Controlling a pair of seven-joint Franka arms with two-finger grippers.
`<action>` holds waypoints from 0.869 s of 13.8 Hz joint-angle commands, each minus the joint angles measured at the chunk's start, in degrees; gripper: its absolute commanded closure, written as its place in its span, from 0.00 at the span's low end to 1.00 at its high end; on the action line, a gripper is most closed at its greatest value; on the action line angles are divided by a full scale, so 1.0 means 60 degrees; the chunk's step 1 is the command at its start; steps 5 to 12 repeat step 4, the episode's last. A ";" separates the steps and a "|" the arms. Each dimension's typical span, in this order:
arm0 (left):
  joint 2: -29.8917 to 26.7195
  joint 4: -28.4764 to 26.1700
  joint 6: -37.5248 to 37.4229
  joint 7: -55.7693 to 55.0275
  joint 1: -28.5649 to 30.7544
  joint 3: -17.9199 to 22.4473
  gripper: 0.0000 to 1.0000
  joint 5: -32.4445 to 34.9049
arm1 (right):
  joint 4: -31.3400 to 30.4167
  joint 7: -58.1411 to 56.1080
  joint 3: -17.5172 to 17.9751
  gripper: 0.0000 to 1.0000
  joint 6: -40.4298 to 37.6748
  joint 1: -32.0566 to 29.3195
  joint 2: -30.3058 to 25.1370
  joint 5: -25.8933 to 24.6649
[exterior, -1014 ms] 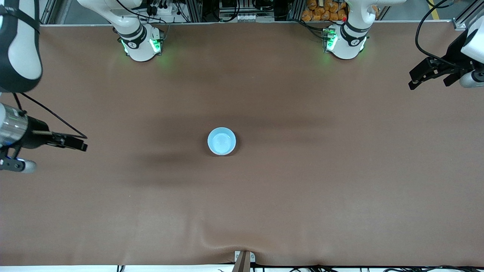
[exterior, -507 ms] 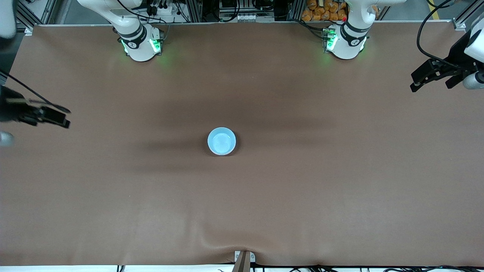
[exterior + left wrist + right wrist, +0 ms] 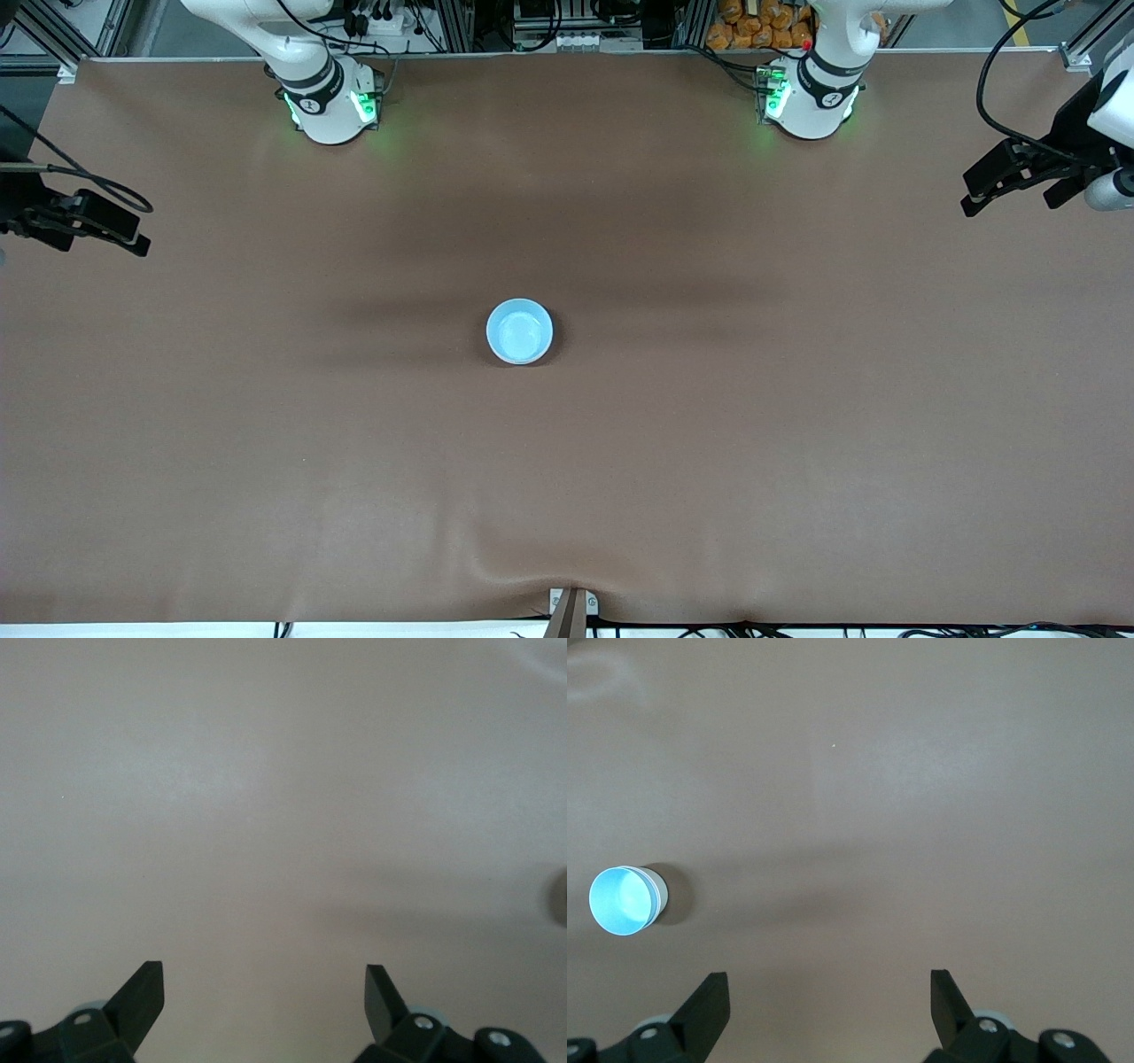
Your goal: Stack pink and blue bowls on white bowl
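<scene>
A light blue bowl [image 3: 519,330] stands upright at the middle of the brown table. In the right wrist view the blue bowl [image 3: 622,900] shows pale rims stacked close under its own on one side. The pink bowl and the white bowl cannot be told apart there, and from the front the blue one hides them. My right gripper [image 3: 137,237] hangs open and empty over the right arm's end of the table. Its fingers [image 3: 709,997] frame only bare mat. My left gripper [image 3: 967,197] hangs open and empty over the left arm's end [image 3: 264,979].
A brown mat [image 3: 709,443] covers the whole table, with a raised crease [image 3: 532,571] at the edge nearest the front camera above a small clamp [image 3: 571,607]. The right arm's base [image 3: 332,102] and the left arm's base [image 3: 811,97] stand along the edge farthest from that camera.
My right arm has drawn back from the bowl toward its end of the table and toward the bases' edge. The left gripper has shifted only slightly. The bowl has not moved.
</scene>
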 commanded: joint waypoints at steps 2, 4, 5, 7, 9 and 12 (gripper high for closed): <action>0.0105 0.0239 -0.0063 0.0142 0.0069 -0.0018 0.00 -0.0135 | -0.0863 -0.0202 0.0087 0.00 0.0277 0.0006 -0.0680 -0.0203; 0.0236 0.0384 -0.0063 0.0142 0.0069 -0.0018 0.00 -0.0135 | -0.0849 -0.1075 0.0073 0.00 0.0189 -0.0052 -0.0665 -0.0247; 0.0236 0.0384 -0.0063 0.0142 0.0069 -0.0018 0.00 -0.0135 | -0.0849 -0.1075 0.0073 0.00 0.0189 -0.0052 -0.0665 -0.0247; 0.0236 0.0384 -0.0063 0.0142 0.0069 -0.0018 0.00 -0.0135 | -0.0849 -0.1075 0.0073 0.00 0.0189 -0.0052 -0.0665 -0.0247; 0.0236 0.0384 -0.0063 0.0142 0.0069 -0.0018 0.00 -0.0135 | -0.0849 -0.1075 0.0073 0.00 0.0189 -0.0052 -0.0665 -0.0247; 0.0236 0.0384 -0.0063 0.0142 0.0069 -0.0018 0.00 -0.0135 | -0.0849 -0.1075 0.0073 0.00 0.0189 -0.0052 -0.0665 -0.0247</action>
